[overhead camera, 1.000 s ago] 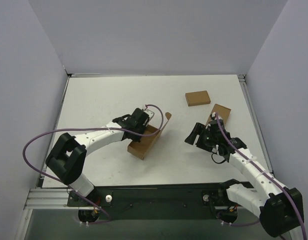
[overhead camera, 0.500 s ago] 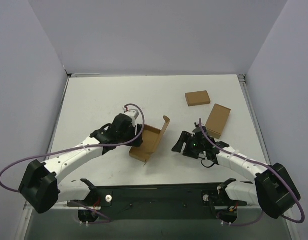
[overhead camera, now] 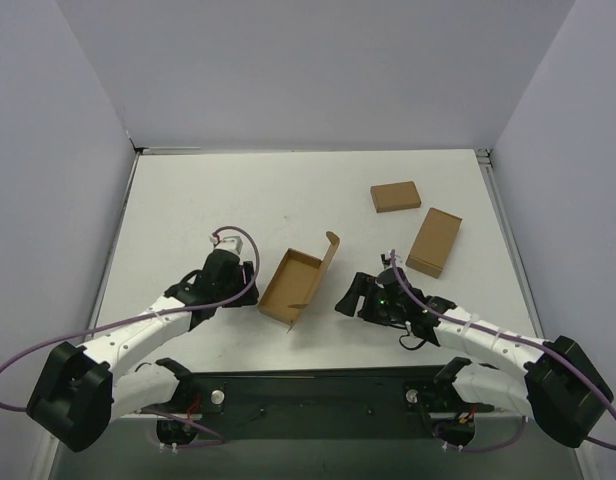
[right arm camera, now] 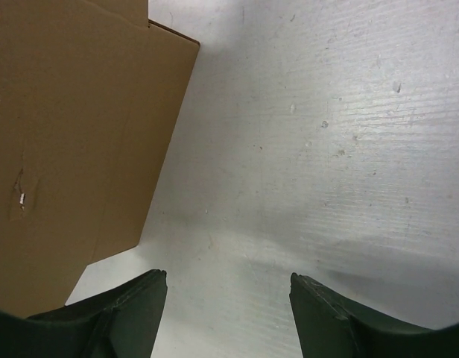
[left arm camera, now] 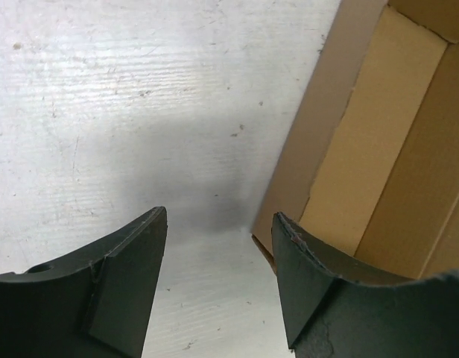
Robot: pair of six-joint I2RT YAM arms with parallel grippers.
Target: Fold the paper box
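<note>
Nearest the camera, a black metal base rail (overhead camera: 318, 385) carried both white arms, which reached forward over the white desk (overhead camera: 188, 200) from either side. The left tool (overhead camera: 246, 283) lay low with its dark fingers (left arm camera: 125, 276) spread and nothing between them. One fingertip sat just beside the near left corner of the plain brown cardboard paper box (overhead camera: 293, 282), a stance that read as waiting alongside the wall rather than gripping it. The right tool (overhead camera: 348, 298) was likewise spread and empty, pointed at the outer face of the box's raised lid flap but apart from it, probably placed to push that flap over. The paper box sat on the desk between the two tools as a shallow open tray lying at a slant. Its walls were up and its long right-hand flap stood with a small tuck tab at the far end, so closing the lid seemed the step left. Beyond, well apart to the right, a smaller closed brown cardboard box (overhead camera: 434, 242) and a second small box (overhead camera: 395, 196) lay idle. The desk's surface looked matt and faintly speckled, and pale lilac-grey walls (overhead camera: 308, 70) enclosed it on three sides.
</note>
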